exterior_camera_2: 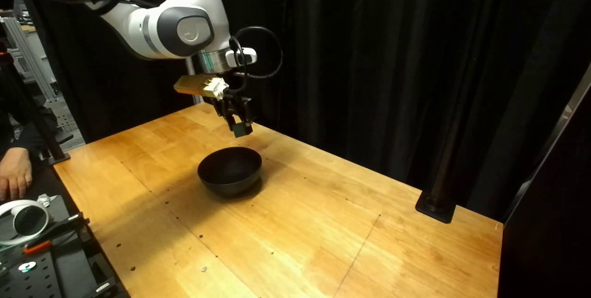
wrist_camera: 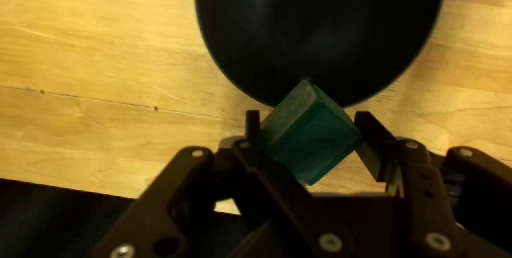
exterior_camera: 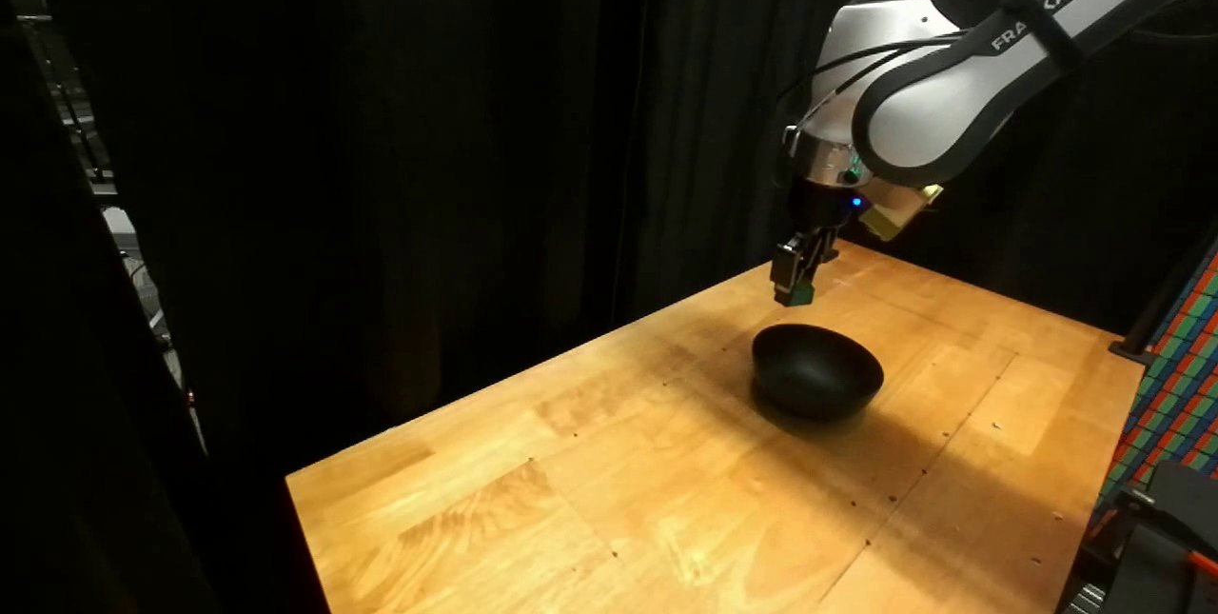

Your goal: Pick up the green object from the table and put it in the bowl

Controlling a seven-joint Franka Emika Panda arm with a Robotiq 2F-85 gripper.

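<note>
Cube [wrist_camera: 314, 138], dark green, one: hanging in the air above the wooden table [exterior_camera: 666, 471], near the far rim of the black bowl [exterior_camera: 818, 376] in both exterior views; in the wrist view it is overlapping that rim.

Gripper [wrist_camera: 310, 127], one: its jaws are standing apart only by the cube's breadth and are pinching it; the contact on the wrist view's left is hiding behind a jaw.

Handling, by judgement: the cube is looking light, rigid and not easily broken, its smooth faces perhaps tending to slip. It is sitting cornerwise between the jaws, making a pivot likely; gripping two opposite side faces squarely would be giving the surest hold.
</note>
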